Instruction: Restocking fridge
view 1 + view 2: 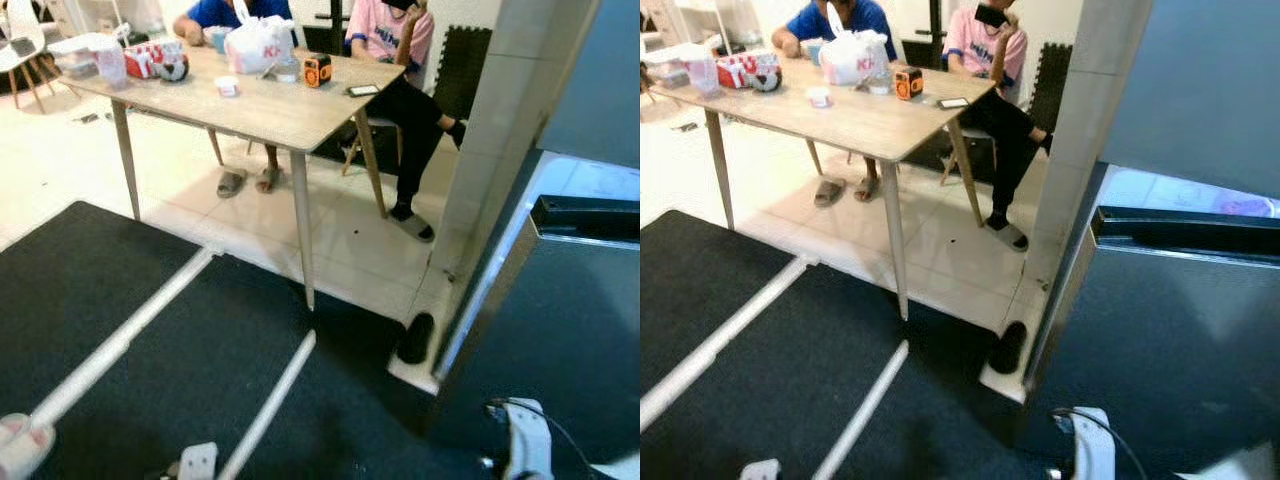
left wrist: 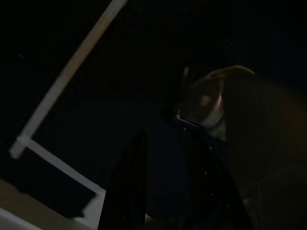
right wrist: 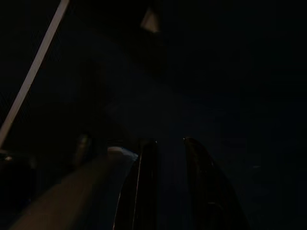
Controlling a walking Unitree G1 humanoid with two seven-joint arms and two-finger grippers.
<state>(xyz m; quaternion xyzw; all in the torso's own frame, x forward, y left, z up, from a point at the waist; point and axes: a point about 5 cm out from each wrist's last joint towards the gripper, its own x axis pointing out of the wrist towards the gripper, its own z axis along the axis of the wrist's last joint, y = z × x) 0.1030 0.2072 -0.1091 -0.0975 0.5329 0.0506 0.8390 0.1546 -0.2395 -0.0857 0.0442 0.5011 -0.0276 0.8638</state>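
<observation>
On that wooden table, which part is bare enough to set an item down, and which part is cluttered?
The wooden table is bare along its near edge and near corner, in front of the small white cup and phone. The far side is crowded: white plastic bag, orange gadget, red carton, clear containers.

Open floor at lower left, fridge blocking the right

The dark mat [image 1: 150, 330] lies bare in the lower left, the wooden table [image 1: 270, 105] (two people seated behind it) stands across the upper left, and the fridge [image 1: 1180, 340] with a tiled pillar [image 1: 500, 130] closes the right.
</observation>
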